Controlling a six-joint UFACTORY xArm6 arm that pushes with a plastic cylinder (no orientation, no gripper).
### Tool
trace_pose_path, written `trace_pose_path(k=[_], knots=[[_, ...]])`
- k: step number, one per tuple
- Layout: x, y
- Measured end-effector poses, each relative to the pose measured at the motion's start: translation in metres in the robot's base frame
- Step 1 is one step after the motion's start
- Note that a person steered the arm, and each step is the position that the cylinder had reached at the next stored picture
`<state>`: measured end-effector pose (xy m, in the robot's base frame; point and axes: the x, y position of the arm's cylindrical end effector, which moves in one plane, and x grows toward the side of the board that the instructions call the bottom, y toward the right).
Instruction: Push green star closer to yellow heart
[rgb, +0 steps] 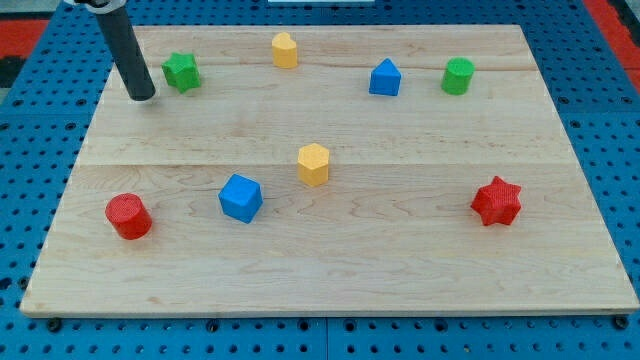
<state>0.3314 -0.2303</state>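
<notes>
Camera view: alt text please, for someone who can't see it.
My tip sits just left of the green star at the wooden board's top left; the yellow heart lies further right along the top. Six other blocks are scattered about.

One raised view; looks down across the board (330, 270), seemingly near.

Bare board runs between the green star (182, 71) and the yellow heart (285, 49) along the view's top, nothing standing between them. The tip (142, 97) sits just left of the star. Past the heart, a blue block (385, 78) and a green cylinder (458, 76) crowd the top right. The yellow hexagonal block (313, 164) and blue cube (240, 197) sit well below that lane.
</notes>
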Motion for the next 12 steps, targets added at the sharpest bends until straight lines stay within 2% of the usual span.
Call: trace_pose_path(k=[1, 5, 12], knots=[[-0.031, -0.002], [-0.047, -0.002], [-0.041, 0.144]])
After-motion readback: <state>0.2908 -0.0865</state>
